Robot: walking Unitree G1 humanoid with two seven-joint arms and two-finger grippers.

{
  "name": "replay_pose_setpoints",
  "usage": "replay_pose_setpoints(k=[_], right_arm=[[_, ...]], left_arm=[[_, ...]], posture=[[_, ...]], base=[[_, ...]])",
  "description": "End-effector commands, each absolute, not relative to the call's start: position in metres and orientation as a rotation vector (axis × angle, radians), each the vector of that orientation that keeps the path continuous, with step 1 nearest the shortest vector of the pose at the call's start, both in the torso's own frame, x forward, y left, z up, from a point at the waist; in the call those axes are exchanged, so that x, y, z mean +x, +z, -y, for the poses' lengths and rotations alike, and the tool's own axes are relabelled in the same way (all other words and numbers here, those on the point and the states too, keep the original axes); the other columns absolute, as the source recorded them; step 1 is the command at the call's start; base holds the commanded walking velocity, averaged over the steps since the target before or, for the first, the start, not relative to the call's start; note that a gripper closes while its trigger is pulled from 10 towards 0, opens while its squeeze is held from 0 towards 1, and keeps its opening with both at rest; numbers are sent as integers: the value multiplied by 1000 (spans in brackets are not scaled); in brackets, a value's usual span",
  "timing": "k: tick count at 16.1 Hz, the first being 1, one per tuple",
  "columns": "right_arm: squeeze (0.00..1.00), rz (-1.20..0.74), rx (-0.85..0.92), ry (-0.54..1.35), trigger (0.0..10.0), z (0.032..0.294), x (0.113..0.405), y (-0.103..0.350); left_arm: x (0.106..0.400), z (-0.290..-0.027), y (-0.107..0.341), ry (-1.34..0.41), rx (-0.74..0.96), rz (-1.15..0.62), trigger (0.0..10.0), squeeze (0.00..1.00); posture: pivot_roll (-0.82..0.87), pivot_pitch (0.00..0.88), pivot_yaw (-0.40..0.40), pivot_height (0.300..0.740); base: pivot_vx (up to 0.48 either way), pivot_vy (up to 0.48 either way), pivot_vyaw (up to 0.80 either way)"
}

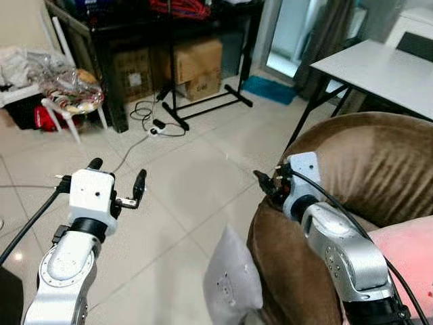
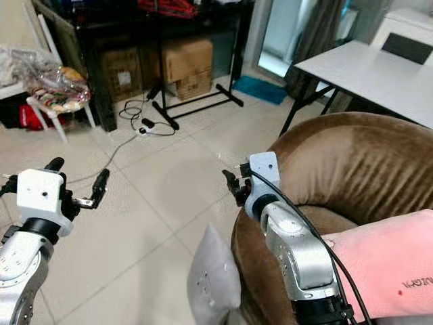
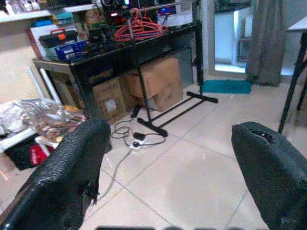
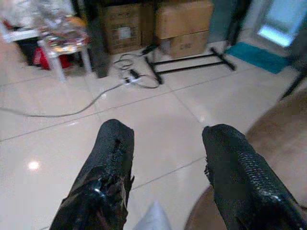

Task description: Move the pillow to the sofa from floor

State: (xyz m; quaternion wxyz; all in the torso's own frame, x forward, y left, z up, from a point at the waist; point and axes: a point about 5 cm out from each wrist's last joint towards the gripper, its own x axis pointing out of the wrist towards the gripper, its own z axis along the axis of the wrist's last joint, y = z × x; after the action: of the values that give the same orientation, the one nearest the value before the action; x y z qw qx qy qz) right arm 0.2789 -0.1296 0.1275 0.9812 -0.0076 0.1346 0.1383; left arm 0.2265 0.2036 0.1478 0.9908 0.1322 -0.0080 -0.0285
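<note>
Both grippers spread wide, empty: left gripper (image 1: 116,179) over tiles, right gripper (image 4: 165,179) above grey pillow (image 1: 232,284) leaning against brown sofa (image 1: 379,162), lining up pickup.

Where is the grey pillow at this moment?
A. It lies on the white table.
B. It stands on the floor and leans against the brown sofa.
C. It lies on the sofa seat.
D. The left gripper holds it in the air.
B: the grey pillow stands on the tiled floor against the brown sofa, and both grippers are open and hold nothing.
</note>
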Motion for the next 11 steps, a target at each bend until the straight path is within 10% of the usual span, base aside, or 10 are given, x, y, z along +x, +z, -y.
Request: replay_pose_setpoints(k=[1,11], right_arm=[[0,-236,-32,209,10000,144,281,131],[0,-235,-34,208,10000,141,280,124]], left_arm=[[225,-203,142,-48,291,7,10000,0],[223,-199,141,-51,269,29,10000,0]], posture=[[-10,0,-62,735],[4,0,-68,650]], base=[[0,0,0],[0,0,0]])
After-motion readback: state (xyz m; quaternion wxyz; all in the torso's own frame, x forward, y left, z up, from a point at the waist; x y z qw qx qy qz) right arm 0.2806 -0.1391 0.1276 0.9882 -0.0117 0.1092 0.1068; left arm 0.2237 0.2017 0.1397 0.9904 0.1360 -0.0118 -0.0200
